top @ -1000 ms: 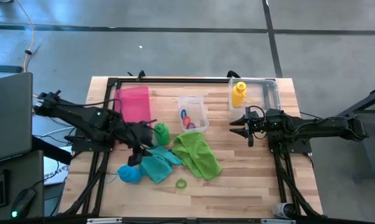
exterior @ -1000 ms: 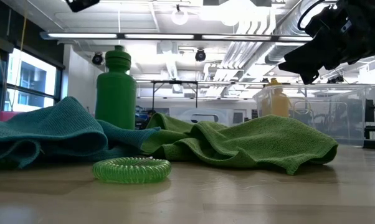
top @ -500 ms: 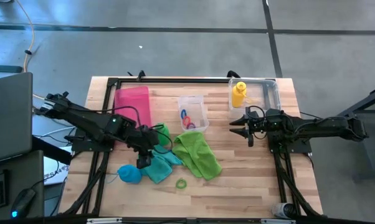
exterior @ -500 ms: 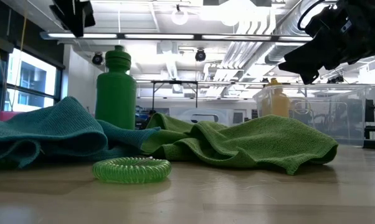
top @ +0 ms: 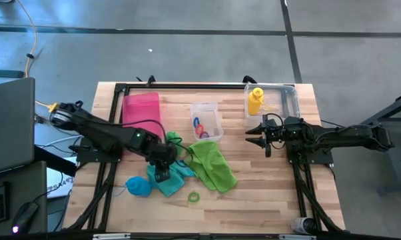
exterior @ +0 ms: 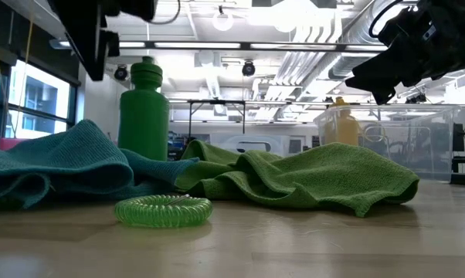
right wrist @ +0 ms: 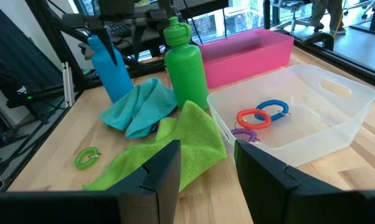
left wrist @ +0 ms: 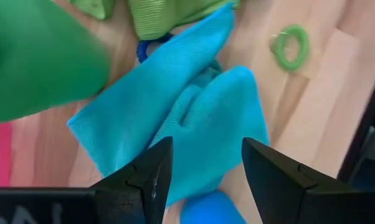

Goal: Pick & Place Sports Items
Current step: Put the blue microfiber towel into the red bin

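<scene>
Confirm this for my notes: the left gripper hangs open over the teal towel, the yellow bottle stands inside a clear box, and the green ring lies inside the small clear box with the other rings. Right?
Not quite. The green ring lies on the bare table near the lime green towel, as the high view shows. The rest holds: left gripper open over the teal towel, yellow bottle in a clear box.

A green bottle (right wrist: 186, 62) stands upright beside a rumpled teal towel (top: 168, 179) and lime green towel (top: 211, 165); a blue bottle (top: 139, 187) stands nearby; a yellow bottle (top: 255, 101) stands apart; a green coiled ring (top: 194, 197) lies loose; red, blue and purple rings (right wrist: 260, 117) rest together.
</scene>
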{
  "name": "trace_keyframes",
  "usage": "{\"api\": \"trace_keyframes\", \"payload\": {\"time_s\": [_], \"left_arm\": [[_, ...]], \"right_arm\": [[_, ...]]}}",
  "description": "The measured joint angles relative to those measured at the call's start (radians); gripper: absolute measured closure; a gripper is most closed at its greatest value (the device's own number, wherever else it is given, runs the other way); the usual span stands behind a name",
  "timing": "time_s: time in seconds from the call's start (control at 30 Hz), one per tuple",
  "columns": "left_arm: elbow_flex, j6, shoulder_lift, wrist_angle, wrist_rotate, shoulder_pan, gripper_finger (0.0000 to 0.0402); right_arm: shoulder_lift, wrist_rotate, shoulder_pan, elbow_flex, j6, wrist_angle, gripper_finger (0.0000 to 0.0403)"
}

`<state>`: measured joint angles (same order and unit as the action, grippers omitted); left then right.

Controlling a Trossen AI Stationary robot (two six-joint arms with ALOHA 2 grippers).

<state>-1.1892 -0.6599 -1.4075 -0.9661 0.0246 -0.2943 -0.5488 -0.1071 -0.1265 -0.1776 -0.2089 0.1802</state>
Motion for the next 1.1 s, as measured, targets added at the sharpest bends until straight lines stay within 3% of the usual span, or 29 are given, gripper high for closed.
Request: {"api": "trace_keyframes", "payload": {"time_s": [0.83, 1.1], "left_arm": [[0.001, 0.076, -0.065, -0.09, 0.027, 0.005, 0.0216], [0.005, 0.006, -0.09, -0.092, 0.027, 0.003, 0.0216]], "right_arm": [[0.0, 0.0, 0.0, 0.0, 0.0, -0.005, 0.0261], [0.0, 0.0, 0.0, 0.0, 0.0, -0.006, 0.0261]]}}
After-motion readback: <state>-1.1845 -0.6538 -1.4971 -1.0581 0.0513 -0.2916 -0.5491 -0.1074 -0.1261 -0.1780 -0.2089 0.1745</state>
